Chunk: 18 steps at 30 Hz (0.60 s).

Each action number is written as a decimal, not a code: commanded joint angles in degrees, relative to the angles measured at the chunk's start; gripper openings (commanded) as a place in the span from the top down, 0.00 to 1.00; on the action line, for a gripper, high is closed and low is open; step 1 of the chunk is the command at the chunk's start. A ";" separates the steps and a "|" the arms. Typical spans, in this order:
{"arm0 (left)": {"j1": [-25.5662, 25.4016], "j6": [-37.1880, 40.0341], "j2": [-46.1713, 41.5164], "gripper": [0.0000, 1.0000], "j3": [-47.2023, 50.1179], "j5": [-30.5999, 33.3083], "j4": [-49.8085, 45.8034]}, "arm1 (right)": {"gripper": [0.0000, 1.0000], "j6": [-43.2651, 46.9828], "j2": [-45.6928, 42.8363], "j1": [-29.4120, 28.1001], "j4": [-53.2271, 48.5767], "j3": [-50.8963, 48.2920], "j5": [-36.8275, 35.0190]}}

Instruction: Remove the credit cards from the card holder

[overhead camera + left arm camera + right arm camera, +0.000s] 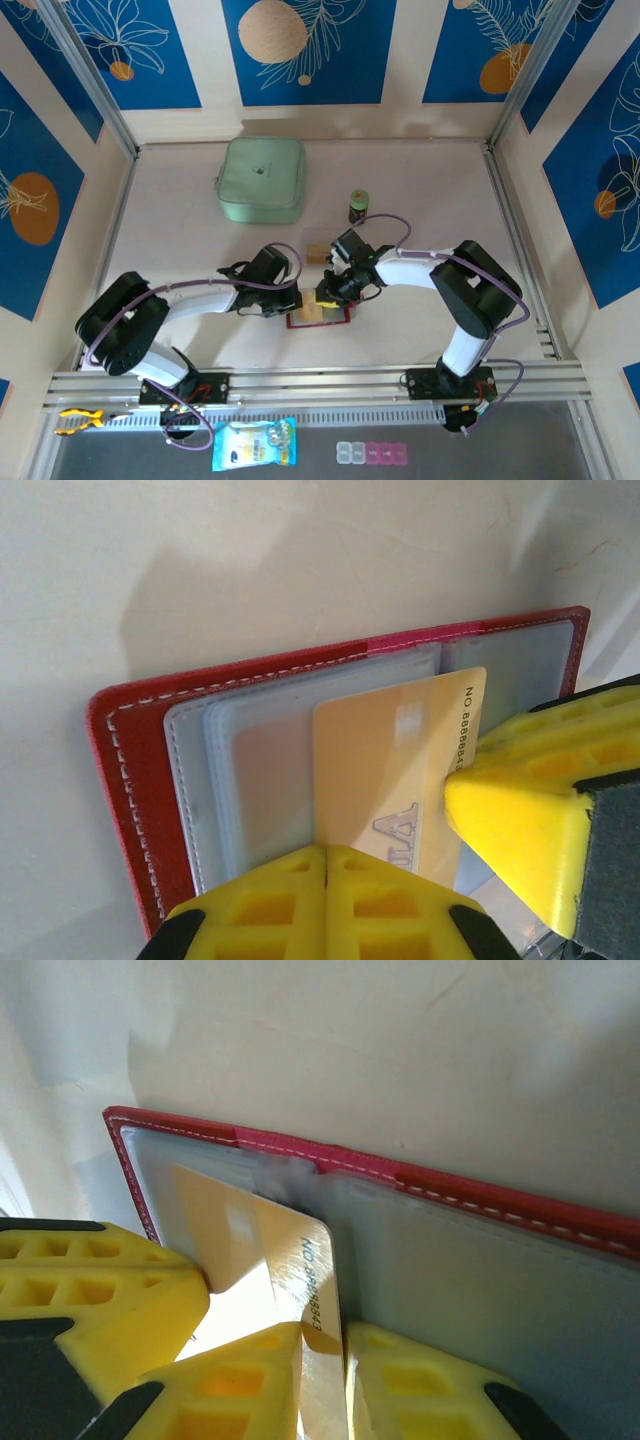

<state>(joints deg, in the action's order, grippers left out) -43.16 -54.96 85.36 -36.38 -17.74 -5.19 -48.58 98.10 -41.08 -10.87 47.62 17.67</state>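
The red card holder (345,318) lies open on the table between the two arms, clear pockets up (125,770) (480,1195). An orange-tan credit card (380,770) (240,1230) sticks partway out of a pocket. My right gripper (325,1335) (328,292) is closing on that card's free edge, which stands between its yellow pads. My left gripper (326,852) (288,298) is shut with nothing between its pads, its tips resting on the clear pockets beside the card. A right fingertip (520,820) touches the card's other side.
A pale tan card-sized rectangle (316,250) lies flat just beyond the holder. A mint-green square case (262,178) sits at the back, and a small dark jar with a green lid (358,206) to its right. A blue packet (255,443) and a pill box (372,452) lie below the rail.
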 commanded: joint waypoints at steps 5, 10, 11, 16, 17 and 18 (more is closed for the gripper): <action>-0.40 0.73 0.12 1.00 0.90 1.14 -2.11 | 0.83 -1.29 -0.72 0.56 3.10 -1.88 3.93; -0.36 0.64 -0.11 1.00 0.96 1.26 -2.15 | 0.87 -1.23 -1.76 0.84 3.40 -2.75 3.82; -0.35 0.64 -0.11 1.00 0.93 1.30 -2.14 | 0.88 -1.24 -2.07 0.91 3.37 -2.99 3.70; -0.35 0.64 -0.45 1.00 0.96 1.63 -2.44 | 0.90 -0.66 -3.64 1.88 2.16 -3.99 2.91; -0.36 0.66 -0.55 0.99 1.03 1.70 -2.46 | 0.90 -0.35 -4.01 2.09 1.56 -4.00 2.57; -0.35 0.57 -0.55 1.00 1.05 1.74 -2.46 | 0.90 -0.01 -4.28 2.29 0.99 -4.06 2.39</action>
<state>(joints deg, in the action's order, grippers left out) -43.16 -54.98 85.30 -36.38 -17.52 -5.21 -49.34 95.44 -39.51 -7.29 44.47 19.97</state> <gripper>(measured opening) 0.044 0.102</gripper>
